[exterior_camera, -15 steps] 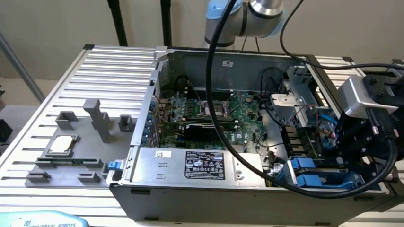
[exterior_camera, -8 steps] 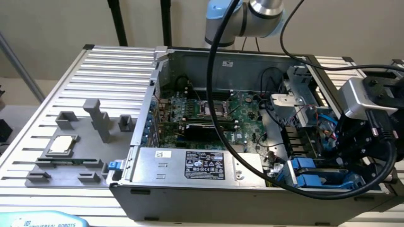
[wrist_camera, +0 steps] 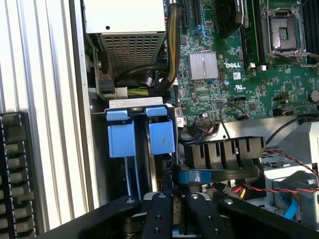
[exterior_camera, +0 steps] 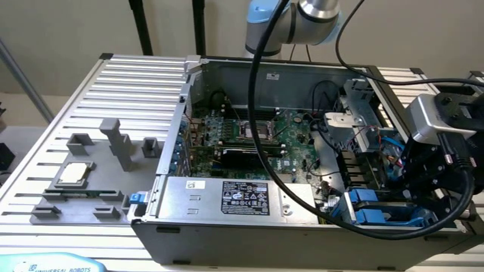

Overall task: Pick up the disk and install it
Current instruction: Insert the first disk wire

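Gripper [wrist_camera: 174, 209] fingers nearly pressed together just above the drive bay [wrist_camera: 141, 132], disk [wrist_camera: 162, 137] seated on edge in its slot beside the motherboard [wrist_camera: 249, 84]; any push should stay square, straight along the rails.

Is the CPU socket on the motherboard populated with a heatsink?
No. In the wrist view the CPU socket on the motherboard sits bare, its metal frame exposed with nothing mounted over it.
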Motion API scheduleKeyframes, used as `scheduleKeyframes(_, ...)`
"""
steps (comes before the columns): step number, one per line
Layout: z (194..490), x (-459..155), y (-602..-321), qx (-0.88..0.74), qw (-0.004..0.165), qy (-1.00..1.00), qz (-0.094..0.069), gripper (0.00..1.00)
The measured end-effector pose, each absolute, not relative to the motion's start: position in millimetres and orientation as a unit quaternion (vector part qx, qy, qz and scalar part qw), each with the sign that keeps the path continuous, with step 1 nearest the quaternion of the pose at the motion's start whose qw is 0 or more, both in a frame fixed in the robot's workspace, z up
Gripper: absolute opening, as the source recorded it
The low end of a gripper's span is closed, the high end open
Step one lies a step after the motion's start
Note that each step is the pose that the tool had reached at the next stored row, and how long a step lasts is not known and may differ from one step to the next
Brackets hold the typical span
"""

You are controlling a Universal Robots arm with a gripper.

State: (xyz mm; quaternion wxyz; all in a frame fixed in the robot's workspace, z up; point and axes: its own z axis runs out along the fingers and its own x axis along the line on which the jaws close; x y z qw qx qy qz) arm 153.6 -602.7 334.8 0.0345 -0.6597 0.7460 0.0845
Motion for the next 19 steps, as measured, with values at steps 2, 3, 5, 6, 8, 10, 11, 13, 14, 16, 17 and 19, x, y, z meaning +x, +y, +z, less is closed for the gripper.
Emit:
scheduleKeyframes(2, 338, 153, -603, -0.66, 0.034, 0.746, 0.084, 0.18)
scheduleKeyframes(3, 340, 153, -603, -0.66, 0.034, 0.746, 0.084, 0.24)
scheduleKeyframes(5, 347, 153, -603, -0.66, 0.034, 0.746, 0.084, 0.24)
scheduleKeyframes(6, 351, 153, -603, -0.66, 0.034, 0.746, 0.084, 0.24)
scheduleKeyframes(8, 359, 153, -603, -0.66, 0.034, 0.746, 0.084, 0.24)
scheduleKeyframes(10, 367, 153, -603, -0.66, 0.034, 0.746, 0.084, 0.24)
scheduleKeyframes(11, 370, 153, -603, -0.66, 0.034, 0.746, 0.084, 0.24)
scheduleKeyframes(13, 374, 153, -603, -0.66, 0.034, 0.746, 0.084, 0.24)
scheduleKeyframes(14, 375, 153, -603, -0.66, 0.034, 0.746, 0.084, 0.24)
scheduleKeyframes(16, 377, 152, -603, -0.66, 0.034, 0.746, 0.084, 0.24)
scheduleKeyframes(17, 377, 151, -603, -0.66, 0.034, 0.746, 0.084, 0.24)
scheduleKeyframes(19, 377, 148, -603, -0.66, 0.034, 0.746, 0.084, 0.24)
